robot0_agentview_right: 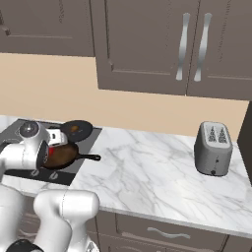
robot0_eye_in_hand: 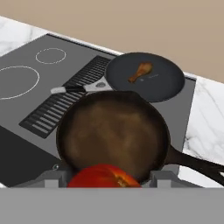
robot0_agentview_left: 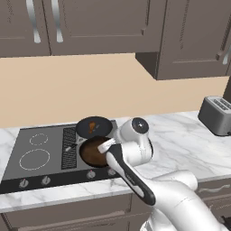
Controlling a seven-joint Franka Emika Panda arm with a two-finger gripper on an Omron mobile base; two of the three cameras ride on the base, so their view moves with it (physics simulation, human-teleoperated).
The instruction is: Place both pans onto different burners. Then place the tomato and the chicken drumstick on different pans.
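On the dark grey glass cooktop (robot0_agentview_left: 27, 173), the two burners (robot0_eye_in_hand: 14, 82) at the left were thin white circle outlines, one large and one small, both bare. Right of them ran the black ribbed central grille (robot0_eye_in_hand: 65, 98). Past the grille sat the flat matte-black skillet (robot0_eye_in_hand: 164, 83) on the far right side of the cooktop, its black-and-silver handle (robot0_eye_in_hand: 76, 89) reaching left across the grille. Inside it lay the chicken drumstick (robot0_eye_in_hand: 141, 72), orange-brown, thick at one end and tapering to a thin bone end, alone near the skillet's middle.

Just in front of the skillet, with rims nearly touching, sat the deeper brown pan (robot0_eye_in_hand: 111, 133), glossy and round, with a worn-looking mottled floor. Its dark handle (robot0_agentview_right: 90, 157) pointed right, out over the edge of the cooktop toward the white veined marble counter (robot0_agentview_right: 147, 167). Nothing lay on the pan's floor.

The gripper (robot0_eye_in_hand: 105, 177) hung over the near rim of the brown pan with its fingers clamped on the tomato (robot0_eye_in_hand: 104, 176), a smooth bright-red ball held above the pan and not yet resting in it. In the right base view a sliver of red showed beside the white hand at the pan's left edge.

Far to the right on the counter stood a boxy grey metal toaster (robot0_agentview_right: 214, 147) with two slots on top, well apart from the pans.
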